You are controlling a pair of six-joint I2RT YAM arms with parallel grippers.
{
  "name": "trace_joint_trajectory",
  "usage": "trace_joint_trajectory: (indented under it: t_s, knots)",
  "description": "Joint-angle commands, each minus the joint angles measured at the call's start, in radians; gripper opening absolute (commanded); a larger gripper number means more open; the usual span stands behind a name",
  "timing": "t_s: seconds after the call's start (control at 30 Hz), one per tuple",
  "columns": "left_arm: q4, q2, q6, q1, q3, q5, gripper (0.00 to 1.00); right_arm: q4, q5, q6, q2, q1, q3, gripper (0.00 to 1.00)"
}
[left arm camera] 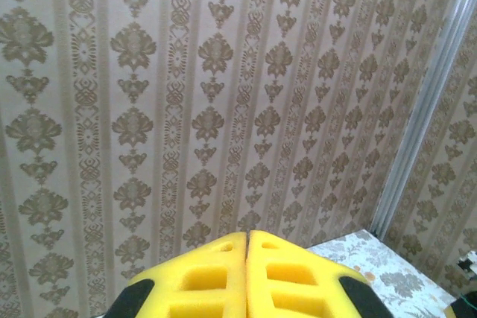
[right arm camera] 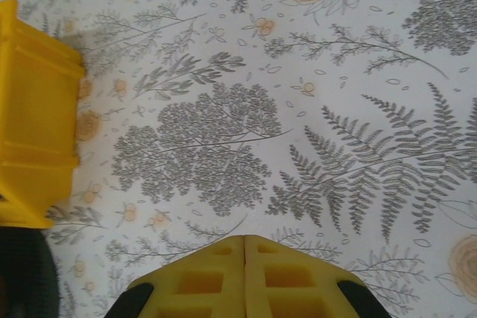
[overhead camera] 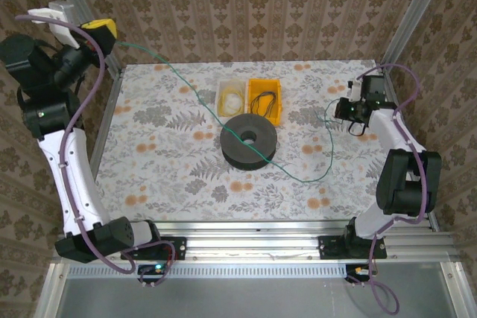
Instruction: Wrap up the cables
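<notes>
Barely started, we judge: the thin dark green cable [overhead camera: 332, 147] sprawls uncoiled over the floral-print table [overhead camera: 149, 176] past the wide black round spool [overhead camera: 250, 156] – one end pinched in the closed left gripper [left arm camera: 247, 237], the other reaching the closed right gripper [right arm camera: 244, 242], hold unclear.

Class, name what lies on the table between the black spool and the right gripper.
Top view: a loop of the green cable crosses otherwise bare tablecloth.

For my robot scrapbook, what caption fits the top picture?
Green cable stretched from the raised left gripper, past the black spool, to the right gripper.
</notes>
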Motion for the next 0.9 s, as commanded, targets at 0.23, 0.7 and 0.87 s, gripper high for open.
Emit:
trace_joint_trajectory:
  t_s: [0.23, 0.7, 0.87]
  knots:
    - [-0.05, 0.0, 0.108, -0.109, -0.058, -0.088, 0.0, -0.112, 0.25, -0.049, 0.062, 0.015, 0.142, 0.31]
    - [-0.033, 0.034, 0.141, -0.15, -0.099, -0.147, 0.0, -0.154, 0.266, 0.015, 0.095, 0.017, 0.145, 0.84]
    - [-0.044, 0.049, 0.163, -0.166, -0.101, -0.168, 0.0, -0.165, 0.357, 0.058, -0.033, 0.005, 0.121, 0.97]
